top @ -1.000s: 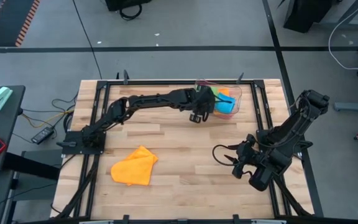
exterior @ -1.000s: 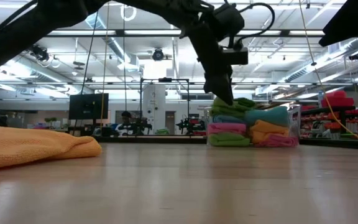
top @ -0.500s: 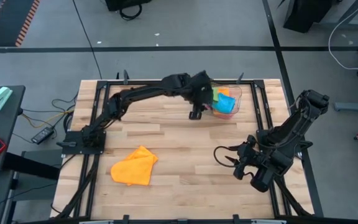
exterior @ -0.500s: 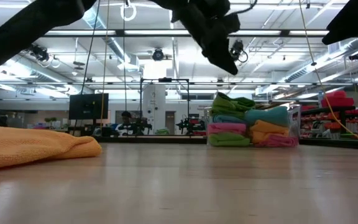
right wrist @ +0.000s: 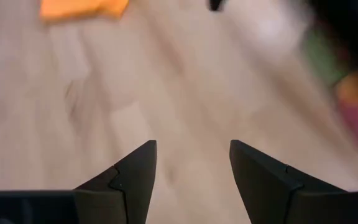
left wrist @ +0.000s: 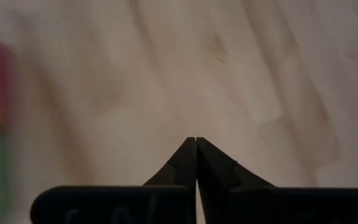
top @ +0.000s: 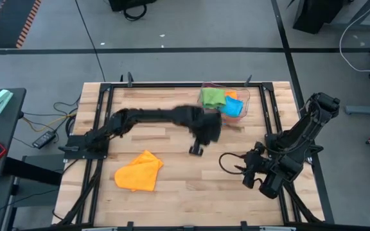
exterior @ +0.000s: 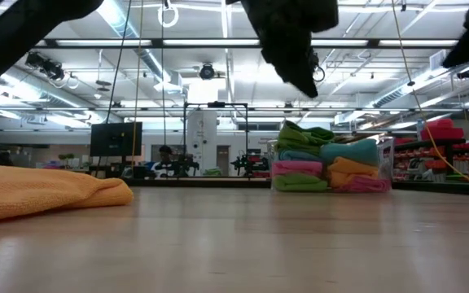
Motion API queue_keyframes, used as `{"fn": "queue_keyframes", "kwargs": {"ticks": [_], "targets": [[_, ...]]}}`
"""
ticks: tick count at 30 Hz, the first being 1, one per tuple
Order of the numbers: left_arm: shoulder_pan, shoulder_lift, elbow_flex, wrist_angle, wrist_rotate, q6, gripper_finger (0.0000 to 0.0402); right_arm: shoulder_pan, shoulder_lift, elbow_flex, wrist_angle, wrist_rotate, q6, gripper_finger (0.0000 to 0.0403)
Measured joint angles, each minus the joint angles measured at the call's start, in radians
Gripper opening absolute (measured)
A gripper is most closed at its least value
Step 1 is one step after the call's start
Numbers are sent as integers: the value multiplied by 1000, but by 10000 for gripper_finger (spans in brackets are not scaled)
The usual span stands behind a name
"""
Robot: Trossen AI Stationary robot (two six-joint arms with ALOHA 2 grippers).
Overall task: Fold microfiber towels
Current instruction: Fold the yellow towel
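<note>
An orange microfiber towel (top: 139, 171) is lying loosely bunched on the wooden table (top: 172, 199), towards the near left part of it, with one corner poking up and its edges uneven, so it is not yet looking folded. More towels, green (top: 212, 97), blue and orange, are sitting stacked in a clear plastic tray (top: 245, 97) at the far side of the table; in the low view the same pile (exterior: 326, 167) is showing green, blue, pink and orange layers. These cloths are likely light, soft and limp, sagging wherever they are lifted, so a pinch on a corner or along one free edge is probably serving best, with the fabric dragged flat on the wood before any fold. The left gripper (top: 196, 149) is hanging over the middle of the table between the tray and the orange towel, its fingers (left wrist: 185, 163) pressed together on nothing. The right gripper (top: 231, 162) is waiting near the table's right edge, fingers (right wrist: 132, 171) spread apart and carrying nothing.
</note>
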Motion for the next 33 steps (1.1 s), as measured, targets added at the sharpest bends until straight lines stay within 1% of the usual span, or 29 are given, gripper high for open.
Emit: {"fn": "queue_keyframes", "kwargs": {"ticks": [2, 5, 8, 12, 17, 20, 23, 28, 33], "targets": [[-42, 3, -50, 0, -9, -41, 9, 4, 0, 2, 21, -98, -2, 213], [-104, 3, -142, 17, -59, -108, 10, 26, 0, 2, 65, -227, -3, 213], [-166, 3, -224, 8, -130, -171, 17, 48, 0, 2, 101, -286, -6, 213], [-245, 3, -293, 11, -179, -239, 19, 59, 0, 2, 130, -278, -13, 213], [-335, 2, -351, 40, -196, -332, 9, 58, 0, 2, 136, -187, -29, 213], [-394, 1, -378, 42, -267, -376, 10, 58, 0, 2, 138, -144, -29, 213], [-444, 0, -412, 15, -341, -428, 20, 58, 0, -2, 166, -114, -29, 213], [-501, -81, -536, 15, -376, -505, 26, 58, 0, -9, 181, -77, -34, 213], [-526, -202, -673, 17, -375, -647, 20, 51, 0, -9, 188, -54, -77, 213]]}}
